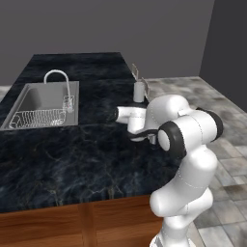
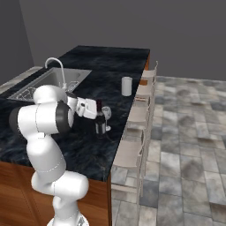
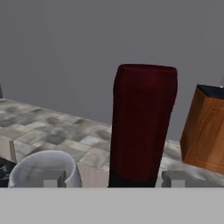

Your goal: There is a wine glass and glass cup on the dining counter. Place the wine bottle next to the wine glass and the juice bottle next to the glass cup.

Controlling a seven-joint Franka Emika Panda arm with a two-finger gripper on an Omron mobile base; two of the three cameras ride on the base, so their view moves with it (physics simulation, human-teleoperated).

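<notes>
Looking first at the left base view, I see my own arm folded over the right edge of the dining bench point(image 1: 58, 159), hiding the wine bottle; the glass cup point(image 1: 139, 90) stands farther along that edge, well apart from the elbow, and the sink point(image 1: 41, 103) with its tap point(image 1: 58, 79) lies off to the left, out of the way. From the right base view the picture is clearer: the gripper point(image 2: 98, 115) sits at the wine bottle point(image 2: 100, 121), which stands upright on the bench just beside the wine glass point(image 2: 106, 115), close to the drop onto the chairs point(image 2: 132, 150). I judge the risk is here: any sideways drift on release or retreat could knock the stemmed glass, which looks easy to tip, or push the bottle toward the edge. I see no juice bottle from either base camera, so I cannot say where it is. In the hand view the dark red neck point(image 3: 144, 122) of the bottle rises between the fingers point(image 3: 54, 179), the rim of the glass sits at lower left, and I cannot tell whether they are clamped or already slack.
</notes>
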